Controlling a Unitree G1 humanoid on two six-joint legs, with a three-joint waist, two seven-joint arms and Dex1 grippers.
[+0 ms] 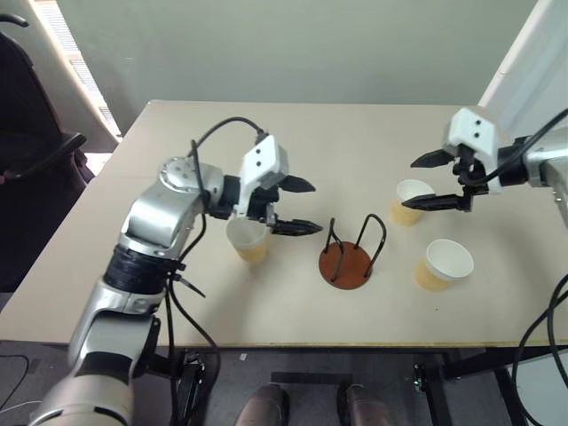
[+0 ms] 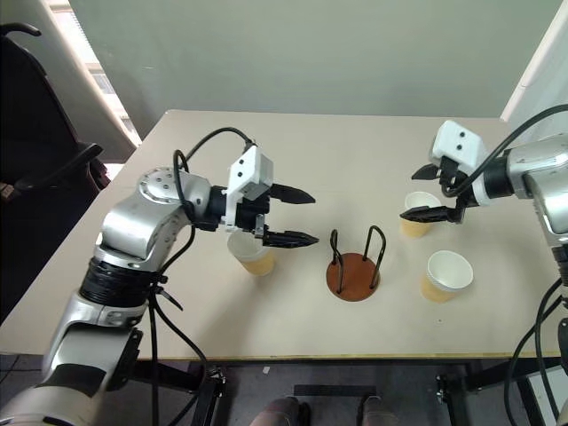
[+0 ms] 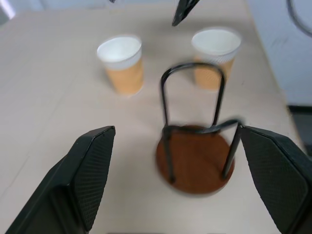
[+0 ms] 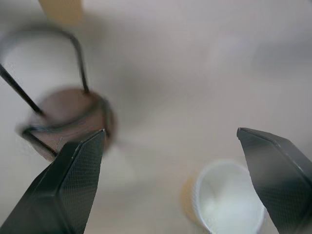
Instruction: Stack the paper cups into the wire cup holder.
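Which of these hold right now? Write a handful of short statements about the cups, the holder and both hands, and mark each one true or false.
1. The wire cup holder already has a cup in it. False: it stands empty.
2. Three paper cups stand upright on the table. True: one under the left hand, two on the robot's right.
3. The left hand is shut on a cup. False: its fingers are spread, holding nothing.
4. The right hand is open above the farther right-side cup. True.
5. The holder has fallen over. False: it stands upright on its base.
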